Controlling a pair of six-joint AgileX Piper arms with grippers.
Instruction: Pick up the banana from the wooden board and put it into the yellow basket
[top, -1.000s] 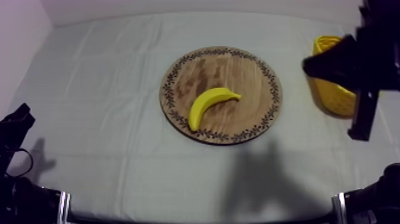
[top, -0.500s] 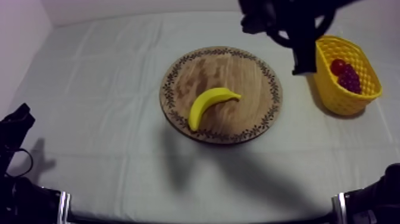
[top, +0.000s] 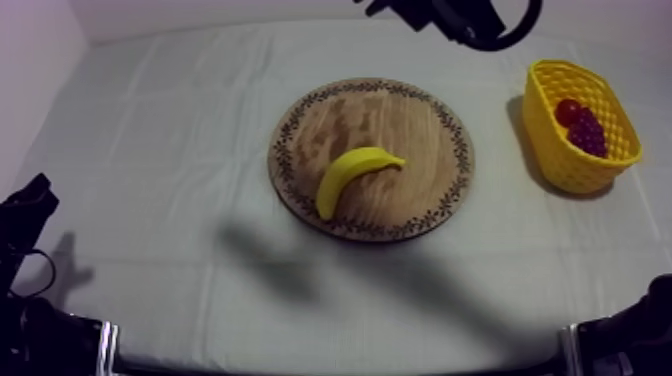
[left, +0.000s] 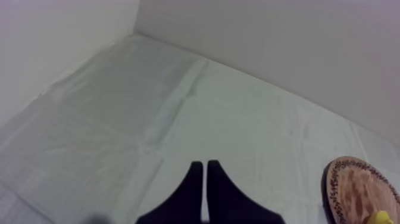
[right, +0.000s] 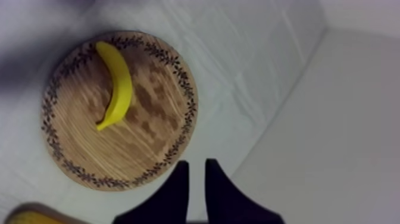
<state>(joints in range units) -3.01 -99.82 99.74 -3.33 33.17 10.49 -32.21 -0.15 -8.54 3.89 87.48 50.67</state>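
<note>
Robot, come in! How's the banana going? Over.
Left gripper shut, at rest. Right gripper open, high beside the wooden board. Banana lying on the board. Nothing blocking the yellow basket.

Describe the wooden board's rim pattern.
A ring of small dark leafy motifs circles the wooden board, clearest in the right wrist view.

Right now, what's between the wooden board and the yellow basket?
Nothing: in the top view the stretch between the wooden board and the yellow basket is bare grey-white cloth.
</note>
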